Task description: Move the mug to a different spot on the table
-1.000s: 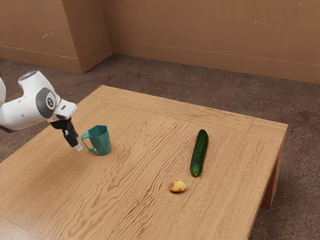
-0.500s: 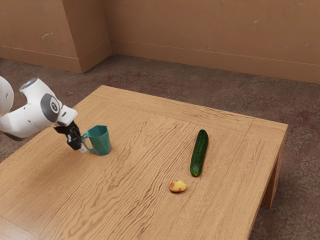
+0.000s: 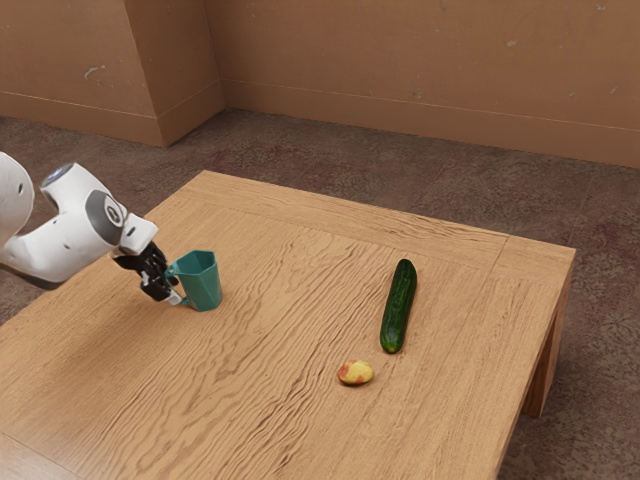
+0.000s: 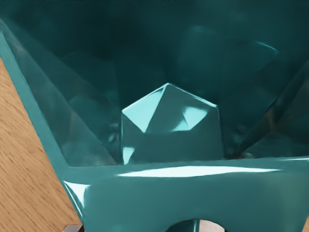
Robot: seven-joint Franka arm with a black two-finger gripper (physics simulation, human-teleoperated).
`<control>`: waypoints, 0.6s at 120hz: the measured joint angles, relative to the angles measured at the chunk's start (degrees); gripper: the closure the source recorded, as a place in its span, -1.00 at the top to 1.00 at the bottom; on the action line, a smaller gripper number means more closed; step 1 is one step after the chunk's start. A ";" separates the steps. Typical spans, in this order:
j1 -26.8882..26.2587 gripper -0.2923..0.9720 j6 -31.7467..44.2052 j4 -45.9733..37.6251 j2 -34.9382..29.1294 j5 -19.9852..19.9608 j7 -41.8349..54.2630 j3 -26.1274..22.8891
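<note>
the tool (image 3: 163, 288) is at the handle of the upright teal mug (image 3: 203, 281), near the table (image 3: 300, 420) edge on the exterior view's left; i cannot tell whether it grips.

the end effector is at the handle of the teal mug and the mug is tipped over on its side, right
Not quite: the mug is not tipped over. It stands upright on the table with its opening up, as the exterior view shows. The end effector is indeed at its handle.
</note>
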 joint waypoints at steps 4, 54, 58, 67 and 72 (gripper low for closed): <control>0.00 0.00 0.05 0.01 0.06 -0.45 0.27 -0.05; 0.00 -0.27 0.89 0.77 0.38 -3.37 2.58 -1.20; 0.00 -0.30 0.91 0.77 0.29 -3.64 2.70 -1.32; 0.00 -0.36 0.95 0.77 0.11 -4.37 2.97 -1.46; 0.00 -0.39 0.96 0.75 0.05 -4.84 3.11 -1.49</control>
